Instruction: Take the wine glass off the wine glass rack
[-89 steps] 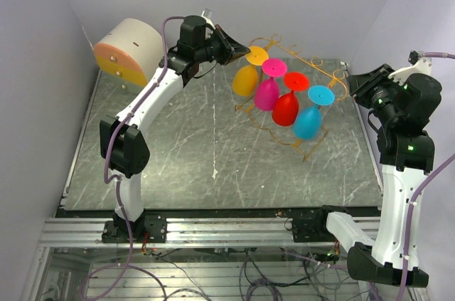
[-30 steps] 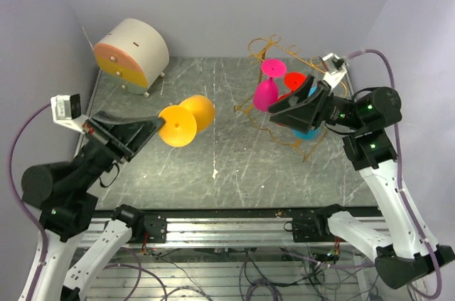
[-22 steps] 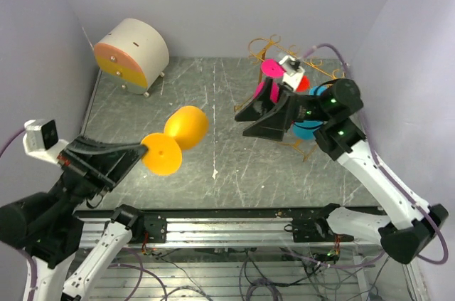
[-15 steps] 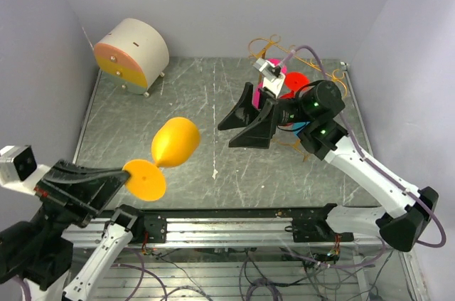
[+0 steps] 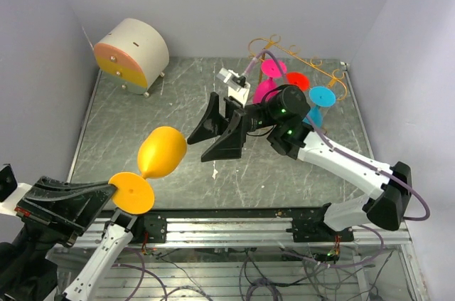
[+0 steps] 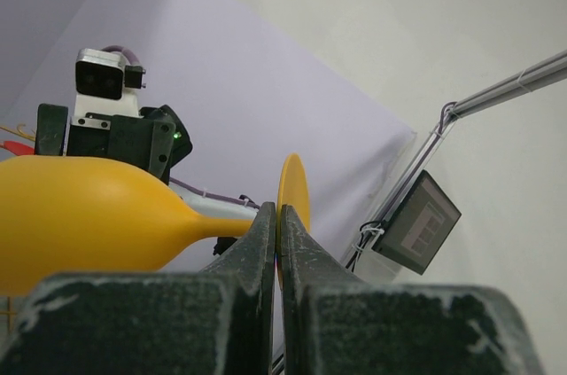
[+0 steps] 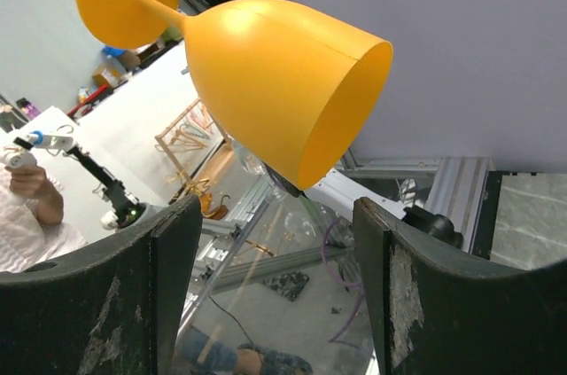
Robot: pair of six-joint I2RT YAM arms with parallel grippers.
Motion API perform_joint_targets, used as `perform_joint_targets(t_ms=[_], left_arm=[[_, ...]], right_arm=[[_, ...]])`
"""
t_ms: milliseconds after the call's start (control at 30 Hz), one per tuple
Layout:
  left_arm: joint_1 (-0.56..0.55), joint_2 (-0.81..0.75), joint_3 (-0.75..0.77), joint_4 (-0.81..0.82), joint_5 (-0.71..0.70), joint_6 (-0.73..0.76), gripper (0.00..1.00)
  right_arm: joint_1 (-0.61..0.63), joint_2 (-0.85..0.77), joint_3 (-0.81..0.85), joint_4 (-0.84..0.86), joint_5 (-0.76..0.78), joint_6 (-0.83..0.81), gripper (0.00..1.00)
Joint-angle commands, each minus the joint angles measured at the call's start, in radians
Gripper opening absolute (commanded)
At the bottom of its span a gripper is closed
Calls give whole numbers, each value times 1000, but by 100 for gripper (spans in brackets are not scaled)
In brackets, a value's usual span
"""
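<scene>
A yellow wine glass [image 5: 162, 151] hangs in the air over the table's near left, off the rack. My left gripper [image 5: 112, 188] is shut on its round foot [image 5: 132, 193]. In the left wrist view the foot [image 6: 294, 191] is pinched edge-on between the closed fingers, bowl [image 6: 80, 220] to the left. My right gripper [image 5: 197, 146] is open over the table's middle, pointing at the glass. Seen from the right wrist, the glass [image 7: 275, 100] floats above and just beyond the spread fingers [image 7: 168, 286] without touching them. The gold wire wine glass rack [image 5: 288, 50] stands at the back right.
Pink [image 5: 266, 87], red [image 5: 297, 81] and blue [image 5: 321, 96] glasses still hang upside down on the rack, partly behind the right arm. A round cream-and-orange drawer box [image 5: 131, 54] sits at the back left corner. Walls close in on both sides.
My left arm has drawn the yellow glass back toward the near left. My right arm has swung from the rack leftward across the table, and its jaws have spread wider.
</scene>
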Motion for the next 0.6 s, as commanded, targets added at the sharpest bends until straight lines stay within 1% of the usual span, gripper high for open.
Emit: perform_joint_targets(t_ms=[0,233,400,433,567], left_arm=[[5,-20,19,-55,-22,21,7],[6,-33,8,-58,-27,22,7],[5,-38,-2,-37,-29,20,7],[5,-38,-1,-39,-28,21,7],[6,-40,3,-57,-33,30,7]], right_arm=[[25,20,0,181,15,58,68],[79,78,12,331,14,141,67],[111,108,37,335,15,141,63],[113,109,36,334,18,141,59],[114,92,17,331,36,130,31]])
